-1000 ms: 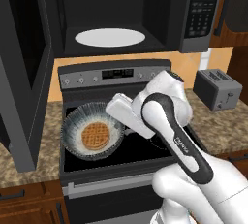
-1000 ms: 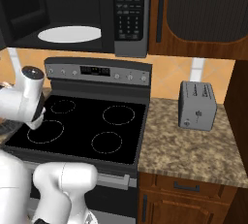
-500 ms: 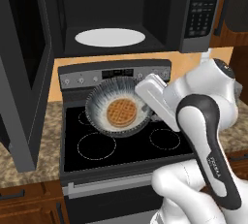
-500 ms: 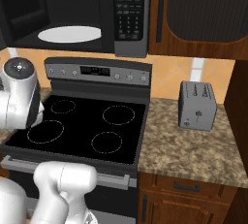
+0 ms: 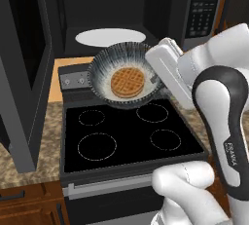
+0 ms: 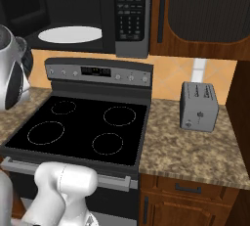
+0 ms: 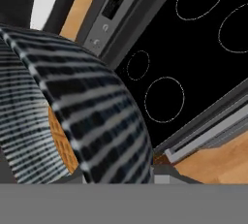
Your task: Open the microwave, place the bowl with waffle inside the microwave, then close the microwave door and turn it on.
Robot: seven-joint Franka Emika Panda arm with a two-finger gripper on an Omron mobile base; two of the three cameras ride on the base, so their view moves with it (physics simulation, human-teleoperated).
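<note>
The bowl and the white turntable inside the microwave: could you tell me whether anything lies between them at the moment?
Nothing does. In the left base view the bowl, carrying the waffle, hangs just in front of the open microwave, with a bare gap up to the turntable.

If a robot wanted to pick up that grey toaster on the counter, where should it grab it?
Probably across its two broad flat faces, coming down from above. The small grey boxy toaster stands upright on the speckled stone counter, narrow side to side, so the faces would likely fit between two fingers. Its top, with the slots, is open to approach, with bare counter around it.
</note>
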